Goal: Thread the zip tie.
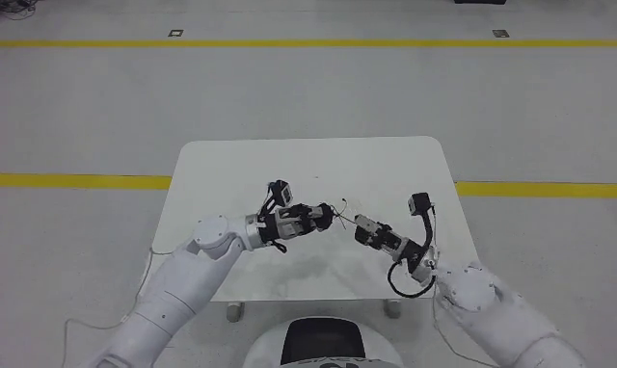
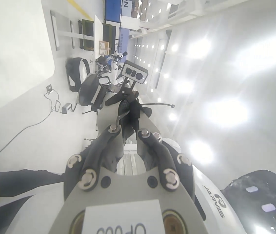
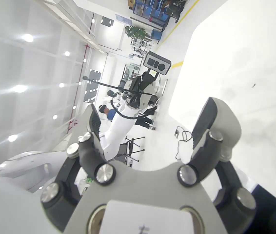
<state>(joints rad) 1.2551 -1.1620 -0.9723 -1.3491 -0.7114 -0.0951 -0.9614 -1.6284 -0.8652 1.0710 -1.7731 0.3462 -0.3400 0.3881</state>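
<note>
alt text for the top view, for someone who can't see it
The left gripper holds a thin black zip tie out toward the right gripper, close opposite, above a white table with rounded corners. Grey floor with yellow lines surrounds the table.

Both arms bend inward, grippers pointing at each other; the left gripper (image 1: pixel 326 217) has its fingers pinched on the zip tie (image 2: pixel 157 104); the right gripper (image 1: pixel 361 224), just apart, has its fingers spread wide.
</note>
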